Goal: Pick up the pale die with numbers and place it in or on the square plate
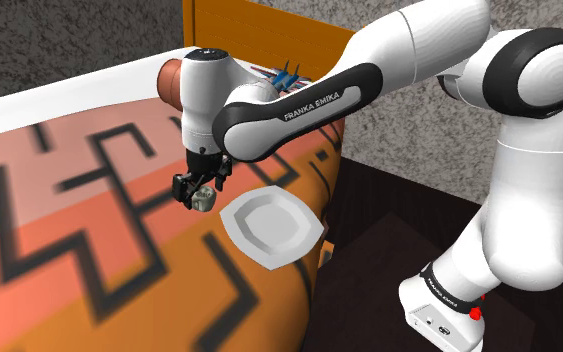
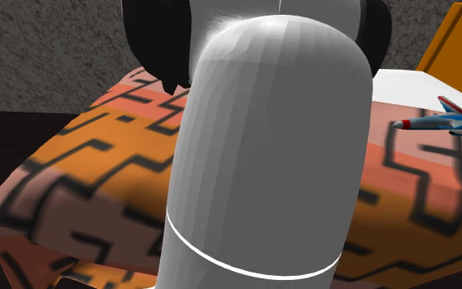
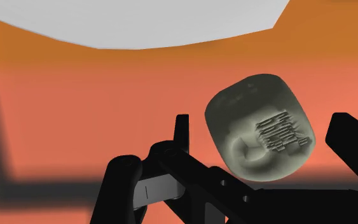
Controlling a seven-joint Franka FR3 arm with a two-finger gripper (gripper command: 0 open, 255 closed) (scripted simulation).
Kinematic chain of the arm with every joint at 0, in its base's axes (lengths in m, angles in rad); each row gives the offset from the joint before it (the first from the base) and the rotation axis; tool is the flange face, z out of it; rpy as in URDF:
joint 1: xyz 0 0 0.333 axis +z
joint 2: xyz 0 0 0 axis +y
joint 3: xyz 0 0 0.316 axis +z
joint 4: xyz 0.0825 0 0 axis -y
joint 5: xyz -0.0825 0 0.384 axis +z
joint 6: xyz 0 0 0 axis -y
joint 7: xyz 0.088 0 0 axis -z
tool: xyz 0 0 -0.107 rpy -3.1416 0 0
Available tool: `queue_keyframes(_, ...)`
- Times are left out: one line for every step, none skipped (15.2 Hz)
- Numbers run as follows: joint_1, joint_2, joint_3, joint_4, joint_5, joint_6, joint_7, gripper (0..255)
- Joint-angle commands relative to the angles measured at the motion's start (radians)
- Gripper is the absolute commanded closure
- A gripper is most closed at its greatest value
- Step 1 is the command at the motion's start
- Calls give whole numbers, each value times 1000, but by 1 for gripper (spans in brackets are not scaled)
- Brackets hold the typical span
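Pale die [image 1: 203,198] is on the blanket between the open fingers, so the pick isn't done yet and the drop is still to come!

The bed [image 1: 69,210] under its orange and salmon blanket with dark maze lines is the playing field. The white arm [image 1: 419,60] swings across it from the shoulder view's right and bends down at the wrist. Beneath the elbow, close to the bed's edge, the white square plate [image 1: 241,218] lies on the blanket with nothing in it.

The claw hangs just beside the plate's corner, on the shoulder view's left. Its two black fingers [image 3: 182,130] bracket the die [image 3: 259,127]. The die sits on the blanket with gaps between it and the fingers, so I don't call that a pinch yet. One face carries a dark marking I can't read.

What's left, as I judge it, is a grip on the die, a lift, a short carry over the plate and a release.

Around all this there's a rough grey wall [image 1: 69,40], a dark floor [image 1: 389,230], an orange headboard [image 1: 259,40], and a small blue and red toy jet [image 2: 446,121] parked near the headboard.
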Motion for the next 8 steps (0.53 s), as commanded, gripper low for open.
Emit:
queue_keyframes(0,1,0,1,0,0,0,0)
queue_keyframes(0,1,0,1,0,0,0,0)
queue_keyframes(0,1,0,0,0,0,0,0)
queue_keyframes(0,1,0,0,0,0,0,255)
queue_keyframes(0,1,0,0,0,0,0,255)
queue_keyframes(0,0,0,0,0,0,0,255)
queue_keyframes(0,0,0,0,0,0,0,255)
queue_keyframes(0,0,0,0,0,0,0,255)
